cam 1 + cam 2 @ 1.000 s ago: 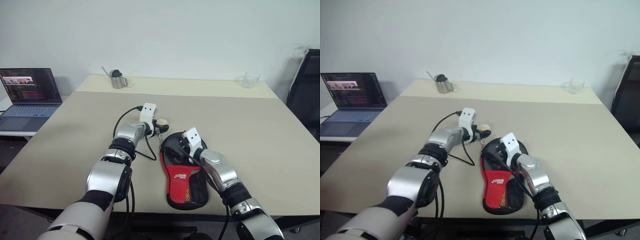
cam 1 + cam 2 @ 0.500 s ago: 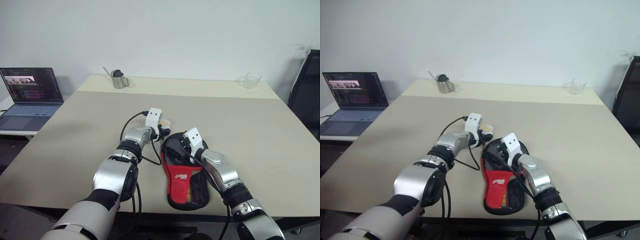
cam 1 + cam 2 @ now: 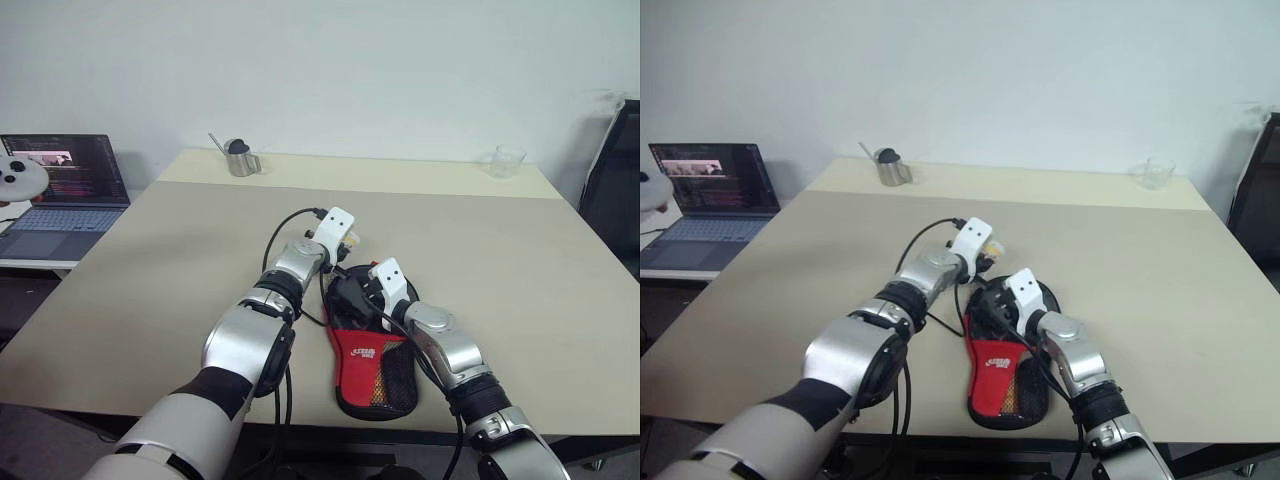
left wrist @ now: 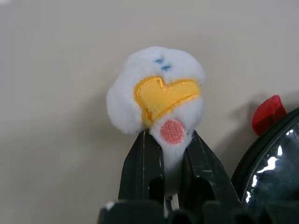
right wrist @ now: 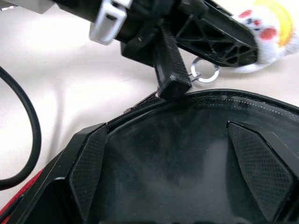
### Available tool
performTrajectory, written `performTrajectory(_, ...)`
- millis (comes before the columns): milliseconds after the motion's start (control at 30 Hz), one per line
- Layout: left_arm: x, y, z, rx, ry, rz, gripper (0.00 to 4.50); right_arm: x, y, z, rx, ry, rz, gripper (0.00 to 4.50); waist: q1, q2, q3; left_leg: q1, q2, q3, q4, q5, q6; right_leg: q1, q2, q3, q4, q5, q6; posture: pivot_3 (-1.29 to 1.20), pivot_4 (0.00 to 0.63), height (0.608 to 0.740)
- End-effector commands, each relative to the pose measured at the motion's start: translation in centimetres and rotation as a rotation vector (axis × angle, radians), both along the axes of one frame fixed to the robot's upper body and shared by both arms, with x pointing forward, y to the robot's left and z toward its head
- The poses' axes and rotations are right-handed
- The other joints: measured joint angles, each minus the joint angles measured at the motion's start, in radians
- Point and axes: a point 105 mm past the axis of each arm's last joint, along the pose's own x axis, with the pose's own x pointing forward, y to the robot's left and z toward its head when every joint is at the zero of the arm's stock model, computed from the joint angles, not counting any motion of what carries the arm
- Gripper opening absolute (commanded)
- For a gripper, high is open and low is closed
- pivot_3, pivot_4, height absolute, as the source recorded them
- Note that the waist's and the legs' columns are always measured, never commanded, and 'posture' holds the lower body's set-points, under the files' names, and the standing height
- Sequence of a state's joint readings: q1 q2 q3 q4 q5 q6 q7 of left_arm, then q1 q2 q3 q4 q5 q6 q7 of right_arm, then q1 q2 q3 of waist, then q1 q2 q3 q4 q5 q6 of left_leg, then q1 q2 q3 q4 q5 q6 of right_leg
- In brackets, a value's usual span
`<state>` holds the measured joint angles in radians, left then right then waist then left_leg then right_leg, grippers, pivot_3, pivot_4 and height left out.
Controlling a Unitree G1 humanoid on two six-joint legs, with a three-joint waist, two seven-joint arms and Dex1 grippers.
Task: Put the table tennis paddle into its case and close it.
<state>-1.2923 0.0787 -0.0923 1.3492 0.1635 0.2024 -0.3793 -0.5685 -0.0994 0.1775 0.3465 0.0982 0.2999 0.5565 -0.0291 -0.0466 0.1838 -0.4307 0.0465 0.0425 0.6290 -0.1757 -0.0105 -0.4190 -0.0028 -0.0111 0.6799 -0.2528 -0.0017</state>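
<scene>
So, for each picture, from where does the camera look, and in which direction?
Left and right eye views: from the head, forward and down over both arms to the case on the table.
Left wrist view: along the left gripper, jaws shut on the white plush charm; the case edge shows beside it.
Right wrist view: along the right gripper, jaws open, at the case's round end; the left gripper also shows.
Shared: both wrist views show the charm and the case.

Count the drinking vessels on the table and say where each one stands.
2: a metal cup at the table's far left edge and a clear glass at its far right edge. Nothing suggests others, though the arms hide part of the tabletop.
</scene>
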Motion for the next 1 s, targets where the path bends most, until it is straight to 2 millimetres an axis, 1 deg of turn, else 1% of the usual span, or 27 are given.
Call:
performTrajectory(33, 0.3, -2.2, 2.4, 0.089, -0.135, -0.076, 0.07, -0.7, -0.5, -2.5, -0.042, 0.093, -0.004, 4.50, 0.000, 0.000, 0.000, 0.000, 0.000, 0.000, 0.000, 0.000, 0.000, 0.000, 0.000, 0.000, 0.000, 0.000, 0.000, 0.00, 0.150, 0.740)
performTrajectory(333, -0.5, -5.5, 2.6, 0.222, -0.274, -0.181, 0.07, -1.2, -0.7, -2.8, -0.059, 0.105, 0.004, 4.50, 0.003, 0.000, 0.000, 0.000, 0.000, 0.000, 0.000, 0.000, 0.000, 0.000, 0.000, 0.000, 0.000, 0.000, 0.000, 0.00, 0.150, 0.740)
performTrajectory(467, -0.9, -7.2, 3.4, 0.246, -0.369, -0.238, 0.07, -1.6, -0.8, -3.0, -0.060, 0.113, 0.007, 4.50, 0.003, 0.000, 0.000, -0.001, 0.000, 0.000, 0.000, 0.000, 0.000, 0.000, 0.000, 0.000, 0.000, 0.000, 0.000, 0.00, 0.150, 0.740)
performTrajectory(633, -1.9, -9.4, 3.5, 0.271, -0.422, -0.327, 0.07, -2.0, -0.8, -3.2, -0.057, 0.122, 0.009, 4.50, 0.009, 0.000, 0.000, -0.001, 0.000, 0.001, 0.000, 0.000, 0.000, 0.000, 0.000, 0.000, -0.001, 0.000, 0.000, 0.00, 0.150, 0.740)
performTrajectory(700, -2.2, -10.0, 3.6, 0.275, -0.435, -0.347, 0.07, -2.0, -0.9, -3.3, -0.057, 0.125, 0.006, 4.50, 0.014, 0.000, 0.000, -0.001, -0.001, 0.002, 0.000, 0.000, 0.000, 0.000, 0.000, 0.000, -0.001, 0.000, 0.000, 0.00, 0.150, 0.740)
performTrajectory(800, -2.9, -11.4, 3.5, 0.268, -0.454, -0.388, 0.07, -2.1, -0.9, -3.3, -0.055, 0.127, 0.002, 4.50, 0.025, 0.000, 0.000, -0.001, -0.001, 0.003, 0.000, 0.000, 0.000, 0.000, 0.000, 0.000, -0.001, 0.000, 0.000, 0.00, 0.150, 0.740)
performTrajectory(867, -3.2, -11.8, 3.4, 0.262, -0.458, -0.399, 0.07, -2.2, -0.9, -3.3, -0.055, 0.127, 0.002, 4.50, 0.029, 0.000, 0.000, -0.001, -0.001, 0.004, 0.000, 0.000, 0.000, 0.000, 0.000, 0.000, -0.001, 0.000, 0.000, 0.00, 0.150, 0.740)
performTrajectory(933, -3.8, -12.8, 3.0, 0.244, -0.452, -0.419, 0.07, -2.3, -0.9, -3.3, -0.056, 0.127, 0.001, 4.50, 0.030, 0.000, 0.000, -0.001, -0.001, 0.004, 0.000, 0.000, 0.000, 0.000, -0.001, 0.000, -0.001, 0.000, 0.001, 0.00, 0.150, 0.740)
performTrajectory(1000, -4.8, -14.3, 2.5, 0.244, -0.458, -0.472, 0.07, -2.3, -0.9, -3.3, -0.057, 0.127, 0.001, 4.50, 0.033, 0.000, 0.000, -0.001, -0.001, 0.004, 0.000, 0.000, 0.000, 0.000, -0.001, -0.001, -0.001, 0.000, 0.001, 0.00, 0.150, 0.740)
